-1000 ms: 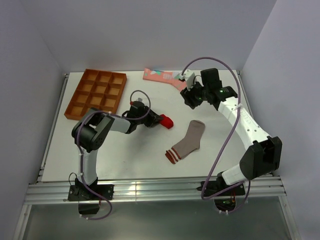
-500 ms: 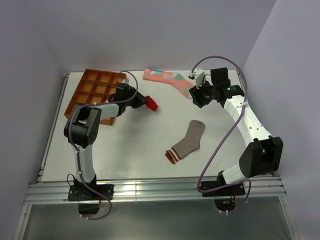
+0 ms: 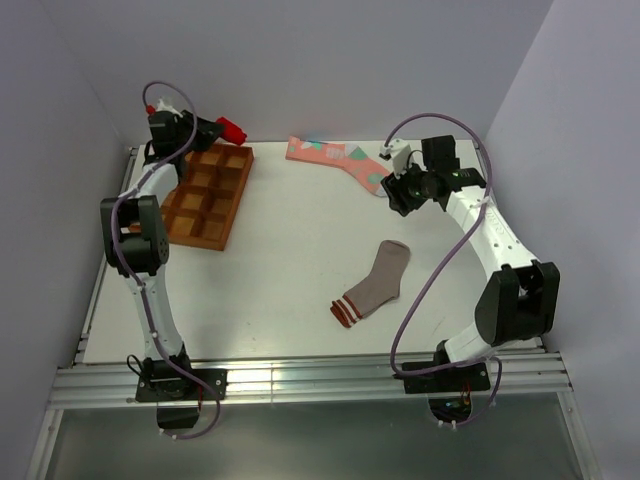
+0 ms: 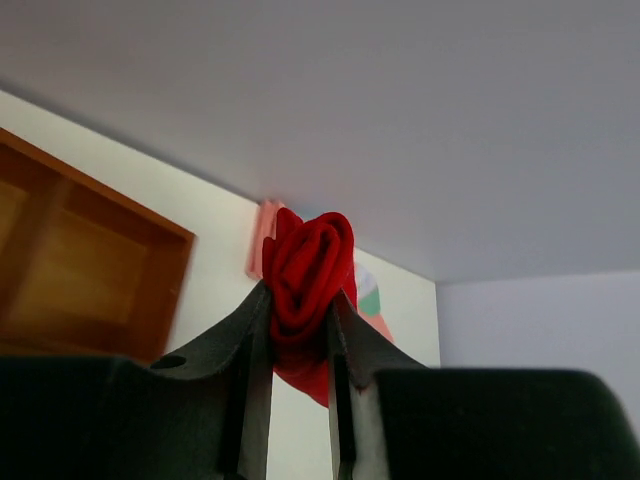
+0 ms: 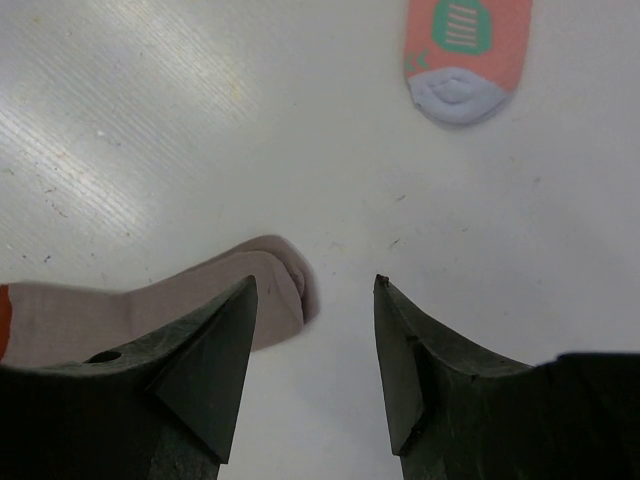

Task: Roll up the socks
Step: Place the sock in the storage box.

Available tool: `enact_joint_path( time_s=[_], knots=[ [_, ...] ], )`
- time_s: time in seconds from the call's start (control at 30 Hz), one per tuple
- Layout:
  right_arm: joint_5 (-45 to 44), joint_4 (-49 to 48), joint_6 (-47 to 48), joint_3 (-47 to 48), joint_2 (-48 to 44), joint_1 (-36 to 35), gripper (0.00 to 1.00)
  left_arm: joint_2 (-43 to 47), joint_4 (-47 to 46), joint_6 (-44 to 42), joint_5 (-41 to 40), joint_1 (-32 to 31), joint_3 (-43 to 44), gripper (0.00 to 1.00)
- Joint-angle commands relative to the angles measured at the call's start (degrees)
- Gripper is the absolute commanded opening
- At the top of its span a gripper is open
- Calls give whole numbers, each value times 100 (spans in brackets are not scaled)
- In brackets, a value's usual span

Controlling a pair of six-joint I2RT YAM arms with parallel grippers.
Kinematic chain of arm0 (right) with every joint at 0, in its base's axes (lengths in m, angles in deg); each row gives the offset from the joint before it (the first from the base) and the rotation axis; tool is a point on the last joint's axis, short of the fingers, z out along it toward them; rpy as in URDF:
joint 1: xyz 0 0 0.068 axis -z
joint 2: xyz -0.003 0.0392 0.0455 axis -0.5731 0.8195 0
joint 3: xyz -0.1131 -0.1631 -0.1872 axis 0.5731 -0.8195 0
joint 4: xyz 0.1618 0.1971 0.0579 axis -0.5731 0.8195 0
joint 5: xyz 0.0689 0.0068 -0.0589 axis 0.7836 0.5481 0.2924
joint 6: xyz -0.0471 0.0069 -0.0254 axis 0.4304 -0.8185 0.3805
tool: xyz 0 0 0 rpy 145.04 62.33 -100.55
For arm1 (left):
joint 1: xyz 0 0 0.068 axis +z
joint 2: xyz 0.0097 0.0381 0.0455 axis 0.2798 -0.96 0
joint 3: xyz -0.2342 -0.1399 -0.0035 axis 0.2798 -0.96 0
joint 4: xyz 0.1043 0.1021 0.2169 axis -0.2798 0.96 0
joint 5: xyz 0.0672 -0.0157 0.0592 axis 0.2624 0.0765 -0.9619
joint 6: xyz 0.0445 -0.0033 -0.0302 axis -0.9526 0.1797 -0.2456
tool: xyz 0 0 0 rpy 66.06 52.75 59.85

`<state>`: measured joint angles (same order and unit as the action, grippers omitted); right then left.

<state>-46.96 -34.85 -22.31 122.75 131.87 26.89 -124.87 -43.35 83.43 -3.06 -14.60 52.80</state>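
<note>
Shows a white table (image 3: 280,290) bearing an orange-brown compartment tray (image 3: 205,195) at ten o'clock. Finds the left gripper (image 3: 222,128) (image 4: 300,300) raised at eleven o'clock near the tray's far corner, clamped on the rolled red sock (image 3: 232,130) (image 4: 305,265), and the right gripper (image 3: 400,190) (image 5: 315,285) at two o'clock, spread wide and empty, just beside the toe of the salmon-pink sock (image 3: 335,158) (image 5: 465,40) lying flat along the far edge around twelve to one o'clock. Has the grey-brown sock (image 3: 375,283) (image 5: 200,300) flat at four o'clock, striped cuff toward the near edge, well apart from the other two.
</note>
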Motion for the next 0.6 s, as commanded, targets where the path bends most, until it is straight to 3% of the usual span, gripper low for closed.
enact_joint_path(
  time_s=[0.0, 0.23, 0.37, 0.57],
  knots=[
    [-35, -188, 43, 141, 58, 61, 57, -472, -6, -11, 452, 335, 522, 0],
    [-43, -231, 104, 114, 93, 78, 56, -1447, -173, 208, 619, 758, 1409, 0],
    [-96, -258, 122, 88, 111, 87, 56, -1852, 343, 165, 418, 837, 2007, 0],
    [-26, -267, 104, 44, 172, 87, 56, -2011, 564, 296, 75, 898, 2052, 0]
  ],
)
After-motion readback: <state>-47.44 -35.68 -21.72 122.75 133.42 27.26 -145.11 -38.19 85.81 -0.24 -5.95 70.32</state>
